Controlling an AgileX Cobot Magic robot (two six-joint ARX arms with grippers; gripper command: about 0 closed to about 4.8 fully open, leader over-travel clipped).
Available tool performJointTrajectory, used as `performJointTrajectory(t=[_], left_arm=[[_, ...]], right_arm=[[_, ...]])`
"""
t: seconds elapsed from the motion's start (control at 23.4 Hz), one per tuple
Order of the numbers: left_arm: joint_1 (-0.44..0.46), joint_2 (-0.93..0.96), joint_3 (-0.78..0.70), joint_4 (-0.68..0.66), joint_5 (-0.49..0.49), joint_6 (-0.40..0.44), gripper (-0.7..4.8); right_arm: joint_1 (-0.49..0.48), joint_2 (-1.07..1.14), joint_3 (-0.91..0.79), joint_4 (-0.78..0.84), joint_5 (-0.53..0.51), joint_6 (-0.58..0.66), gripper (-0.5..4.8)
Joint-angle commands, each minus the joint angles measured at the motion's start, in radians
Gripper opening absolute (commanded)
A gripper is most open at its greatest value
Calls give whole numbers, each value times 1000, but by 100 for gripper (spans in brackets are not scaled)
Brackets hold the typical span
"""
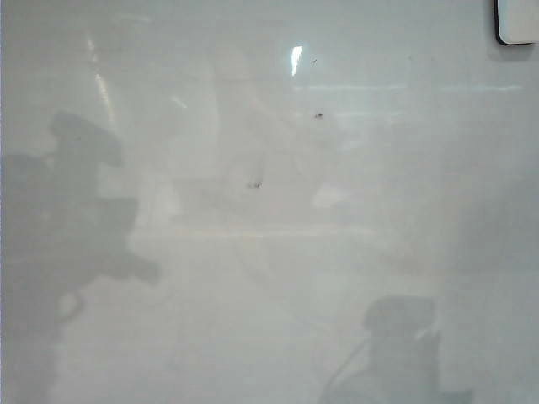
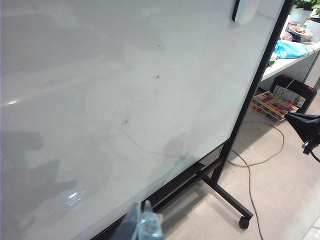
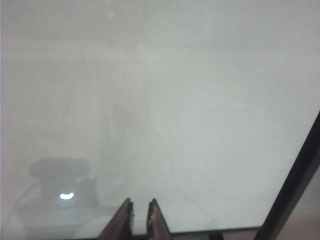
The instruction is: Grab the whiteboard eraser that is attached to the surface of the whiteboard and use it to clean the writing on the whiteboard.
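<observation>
Whiteboard eraser: you see it stuck at the top right corner of the whiteboard in the exterior view, white with a dark edge, cut off by the frame. Your left wrist view catches it too, high on the board close to the black frame.

Whiteboard: glossy pale grey, filling your exterior view. A few small dark specks sit near the middle, with faint smeared streaks around them. No red marks show on it. Grey reflections of the arms lie at lower left and lower right.

Right hand: your right wrist view shows two brown fingers close together with only a narrow slit between them, nothing held, pointing at the bare board well away from the eraser.

Left hand: only blurred pale fingertips at the edge of your left wrist view, near the board's lower rail. You cannot tell whether they are apart or together.

Surroundings, left wrist view: a wheeled black stand, a cable on the floor, a colourful box, and a tabletop with a blue bag.
</observation>
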Motion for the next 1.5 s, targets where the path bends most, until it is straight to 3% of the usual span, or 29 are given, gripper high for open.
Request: performJointTrajectory(t=[0.04, 0.98, 1.37, 1.5], left_arm=[[0, 0, 2, 5, 4, 1, -2], [0, -38, -35, 50, -3, 28, -2], [1, -276, -419, 495, -6, 20, -2], [1, -348, -537, 630, -50, -1, -2]], right_arm=[[0, 0, -8, -15, -8, 3, 58], [0, 0, -8, -16, -8, 4, 58], [-1, 0, -8, -16, -8, 3, 58], [-1, 0, -8, -16, -8, 3, 58]])
